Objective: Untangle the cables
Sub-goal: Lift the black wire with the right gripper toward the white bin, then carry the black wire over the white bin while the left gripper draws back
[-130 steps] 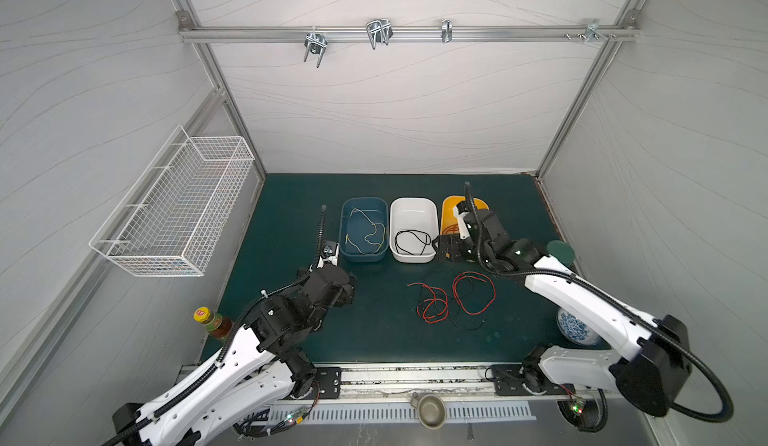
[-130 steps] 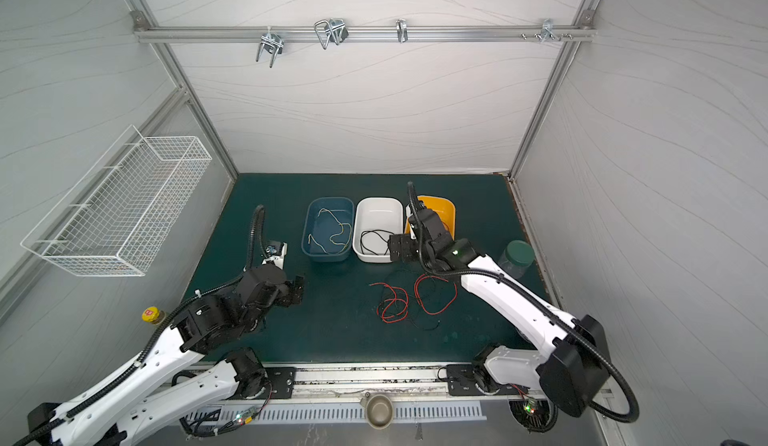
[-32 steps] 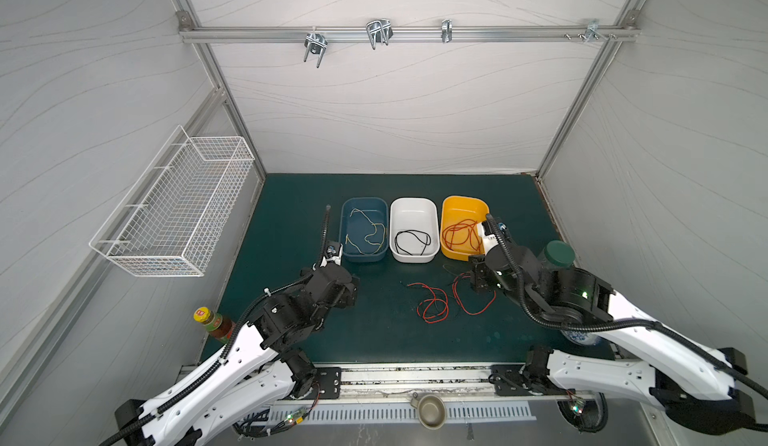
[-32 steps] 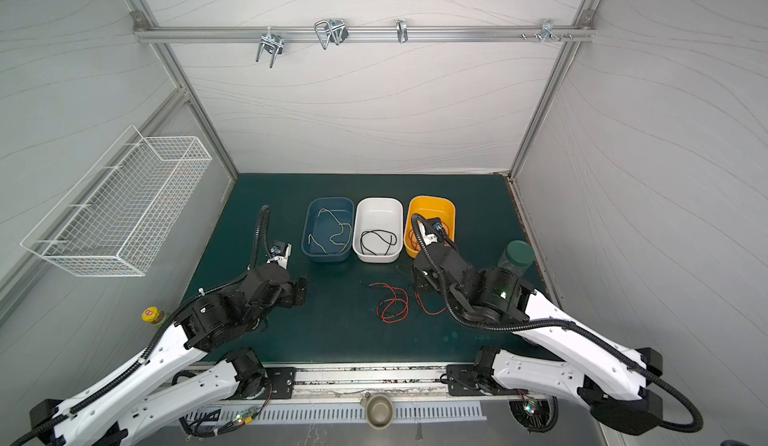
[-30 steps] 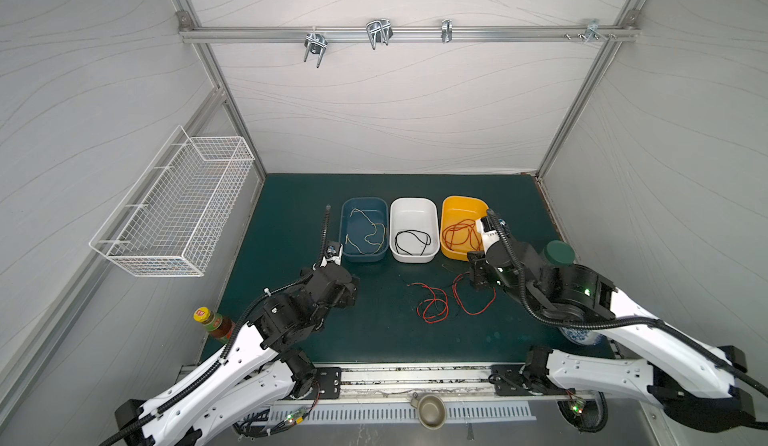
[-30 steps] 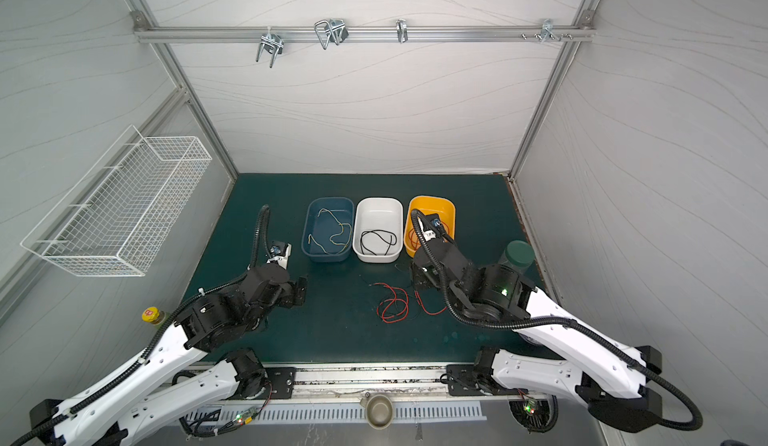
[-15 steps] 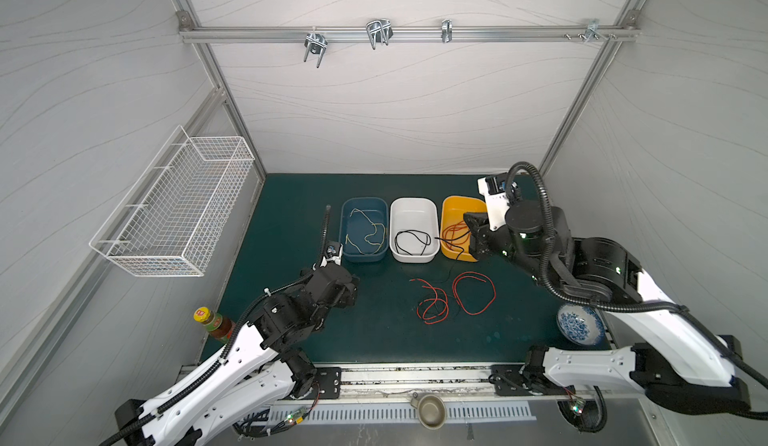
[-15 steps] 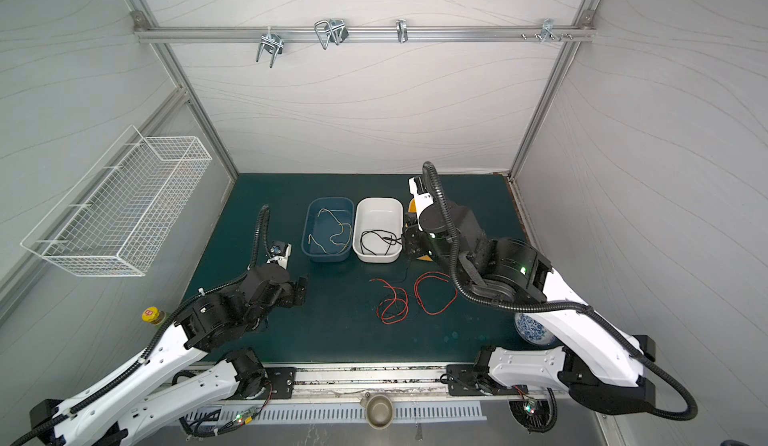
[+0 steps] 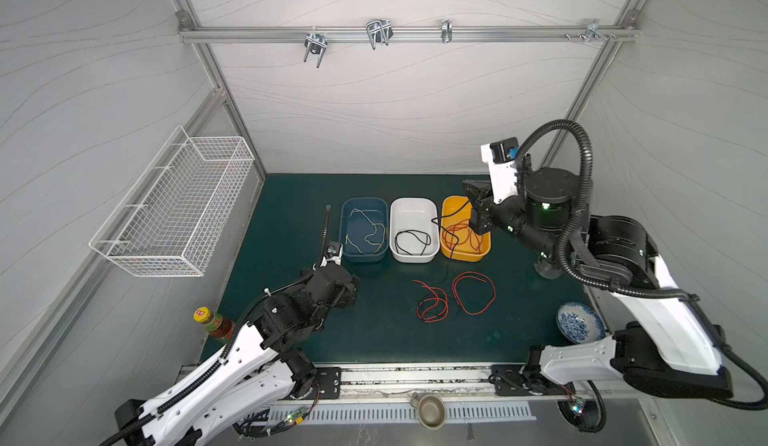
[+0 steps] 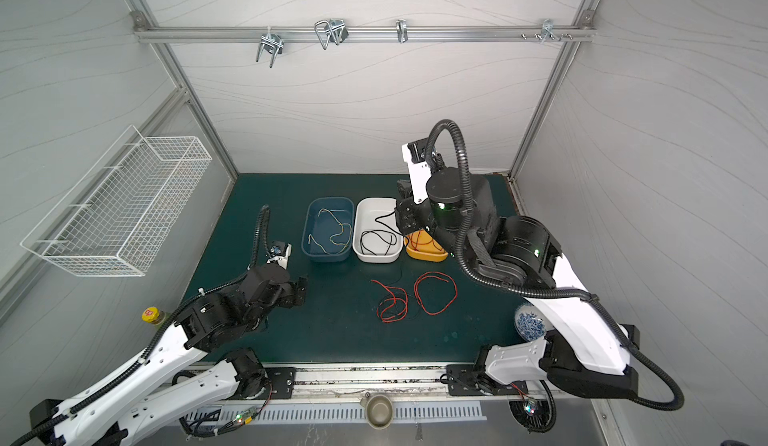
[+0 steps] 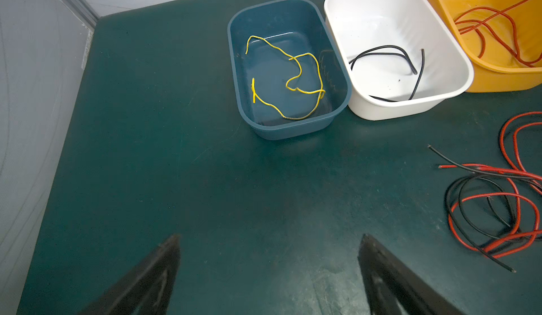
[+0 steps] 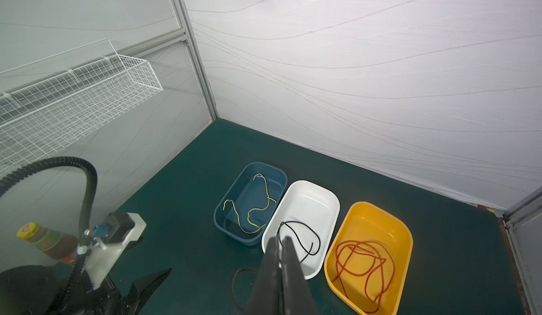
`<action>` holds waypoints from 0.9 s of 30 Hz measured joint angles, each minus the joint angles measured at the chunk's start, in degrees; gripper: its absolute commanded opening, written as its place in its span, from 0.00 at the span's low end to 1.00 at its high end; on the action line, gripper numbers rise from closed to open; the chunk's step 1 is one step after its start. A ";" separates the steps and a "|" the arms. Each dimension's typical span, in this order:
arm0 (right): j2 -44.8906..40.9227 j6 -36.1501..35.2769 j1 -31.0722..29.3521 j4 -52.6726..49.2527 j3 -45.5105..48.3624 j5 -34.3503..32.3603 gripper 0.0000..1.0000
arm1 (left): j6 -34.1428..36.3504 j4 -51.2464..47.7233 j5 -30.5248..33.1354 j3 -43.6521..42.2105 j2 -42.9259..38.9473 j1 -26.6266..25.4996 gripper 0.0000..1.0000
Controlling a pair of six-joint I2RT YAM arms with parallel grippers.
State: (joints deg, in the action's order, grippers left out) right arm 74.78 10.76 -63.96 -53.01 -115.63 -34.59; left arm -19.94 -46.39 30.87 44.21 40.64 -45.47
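My right gripper (image 9: 471,201) (image 12: 280,238) hangs high over the orange bin (image 9: 446,211) and the white bin (image 9: 415,205), shut on a thin black cable (image 9: 434,219) (image 12: 233,281) that trails down to the mat. Red cables (image 9: 473,294) lie looped mid-mat, and the left wrist view shows one more black cable (image 11: 475,199) tangled among them. Open and empty, my left gripper (image 9: 353,292) (image 11: 269,237) sits low over the mat to their left. A yellow cable (image 9: 368,232) lies in the blue bin (image 9: 345,232), a black one (image 9: 411,242) in the white bin, red ones (image 9: 461,236) in the orange bin.
A white wire basket (image 9: 178,211) hangs on the left wall. A sauce bottle (image 9: 210,321) stands at the mat's front left, beside my left arm. A blue-patterned bowl (image 9: 579,327) sits front right under my right arm. A small metal cup (image 9: 430,408) is on the front rail.
My right arm has risen from the mat and swung back over the bins, drawing a black cable up out of the red loops. The left arm has not moved.
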 measured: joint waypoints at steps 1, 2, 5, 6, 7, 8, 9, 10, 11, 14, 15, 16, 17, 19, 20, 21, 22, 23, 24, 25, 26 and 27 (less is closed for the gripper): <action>0.79 -0.59 -0.02 -0.35 -1.49 0.02 0.00 | 0.00 0.00 -0.02 0.00 0.02 0.00 0.96; 1.33 -1.18 -0.09 -0.68 -2.56 0.00 0.00 | 0.00 0.00 -0.04 0.00 0.02 0.00 0.96; 2.89 -3.21 -0.44 -1.51 -5.75 -0.02 0.00 | 0.02 0.02 -0.07 0.00 0.02 0.00 0.96; 3.13 -3.98 -0.63 -1.57 -6.47 -0.04 0.00 | 0.00 0.02 -0.09 0.00 0.07 0.00 0.96; 3.30 -4.85 -0.94 -1.57 -7.15 -0.04 0.00 | 0.00 0.02 -0.11 0.00 0.09 0.00 0.96; 3.34 -5.51 -1.22 -1.49 -7.52 -0.04 0.00 | 0.00 0.02 -0.13 0.00 0.13 0.00 0.96; 3.34 -6.54 -1.68 -1.33 -7.98 -0.04 0.00 | 0.00 0.04 -0.20 0.00 0.24 0.00 0.96; 3.34 -7.54 -2.19 -1.01 -8.26 -0.02 0.00 | 0.00 0.09 -0.28 0.00 0.35 0.00 0.96; 3.34 -8.26 -2.69 -0.57 -8.50 0.04 0.00 | 0.02 0.13 -0.37 0.00 0.44 0.00 0.96; 3.34 -10.16 -3.96 0.74 -8.72 0.79 0.00 | 0.04 0.46 -1.95 0.00 0.70 0.00 0.96; 3.39 -10.43 -4.17 1.01 -8.72 1.16 0.00 | 0.02 0.44 -2.99 0.00 0.79 0.00 0.96; 3.45 -10.56 -4.28 1.20 -8.70 1.66 0.00 | 0.00 0.46 -4.55 0.02 0.96 0.00 0.96; 3.50 -10.62 -4.33 1.29 -8.68 2.16 0.00 | -0.07 0.46 -6.45 0.04 1.16 0.02 0.96; 3.54 -10.62 -4.39 1.70 -8.09 3.15 0.00 | -0.72 0.76 -11.50 0.15 2.05 -0.04 0.95; 3.54 -10.60 -4.39 1.81 -7.67 3.61 0.00 | -1.31 1.05 -13.57 0.31 2.56 -0.11 0.95; 3.54 -10.58 -4.39 1.95 -7.17 4.11 0.00 | -2.25 1.42 -15.87 0.59 3.21 -0.46 0.95; 3.58 -10.49 -4.42 1.92 -6.75 4.72 0.00 | -3.32 2.14 -17.77 0.79 3.98 -0.92 0.95; 3.72 -10.32 -4.44 1.92 -6.38 5.25 0.00 | -4.55 3.32 -19.58 0.79 4.87 -1.84 0.94; 3.85 -10.14 -4.44 1.90 -6.16 5.77 0.00 | -5.79 4.37 -20.92 0.79 5.77 -3.15 0.94; 3.98 -10.10 -4.46 1.92 -6.01 6.21 0.00 | -6.75 5.20 -21.77 0.79 6.60 -4.50 0.94; 4.07 -10.03 -4.44 1.92 -5.81 6.47 0.00 | -7.56 5.99 -22.40 0.79 7.39 -5.81 0.94; 4.09 -10.08 -4.46 1.97 -5.53 6.56 0.00 | -8.22 6.49 -22.95 0.79 8.00 -6.84 0.94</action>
State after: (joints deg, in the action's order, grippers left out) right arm 78.87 0.69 -68.42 -51.05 -121.16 -28.03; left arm -28.16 -39.90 7.92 44.99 48.64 -52.31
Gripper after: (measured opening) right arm 0.050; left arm 0.939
